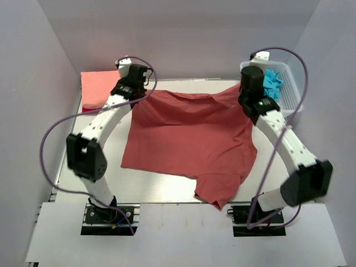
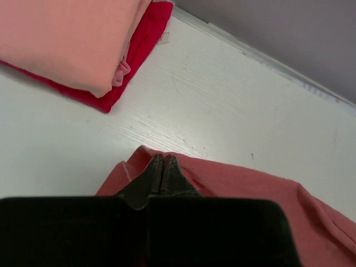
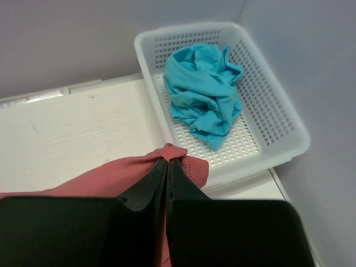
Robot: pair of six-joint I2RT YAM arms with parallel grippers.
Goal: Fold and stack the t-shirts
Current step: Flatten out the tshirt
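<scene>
Nearest me, one sleeve of the brick-red t-shirt (image 1: pixel 189 139) droops over the near edge of the bench (image 1: pixel 156 186), on my side of both jaws and closer to the right pair. From there the body lies flat and open between the two arms, its long axis running from one pair of jaws across to the other as far as I can judge. I take the straight edge below the left jaws for the hem. At the far edge each arm has a corner: the left jaws are pressed together on a small peak of cloth, and the right jaws likewise pinch a folded nub of it. All the loose cloth therefore lies nearer me than the jaws, so I judge the fold wants both corners drawn back towards me together, neither arm having the shorter reach. Beyond the left jaws and off to their left the salmon-pink tee (image 2: pixel 67 39) sits folded on the bright red tee (image 2: pixel 142 47), apart from the spread shirt. Beyond the right jaws stands the white mesh basket (image 3: pixel 278 111) with a crumpled blue cloth (image 3: pixel 203 92) in it
</scene>
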